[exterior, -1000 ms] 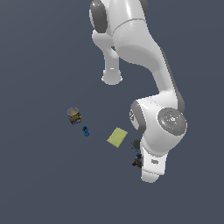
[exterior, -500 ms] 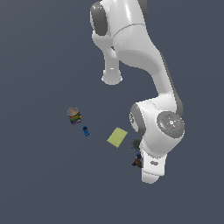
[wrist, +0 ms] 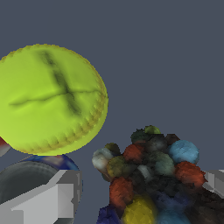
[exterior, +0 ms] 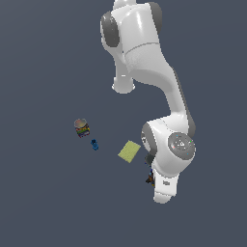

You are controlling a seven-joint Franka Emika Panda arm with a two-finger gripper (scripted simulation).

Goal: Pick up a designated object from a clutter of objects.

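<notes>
Straddled with parted, unclosed fingers of the gripper (wrist: pixel 140 194) the dark multicoloured object (wrist: pixel 151 175), which lay between them just beside the tennis ball (wrist: pixel 50 98) and grey disc (wrist: pixel 26 181), so risked nudging those neighbours or clamping off-centre on the lumpy surface.

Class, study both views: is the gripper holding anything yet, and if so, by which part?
Cannot be told: the gripper straddles the dark multicoloured object, but finger contact isn't visible.
</notes>
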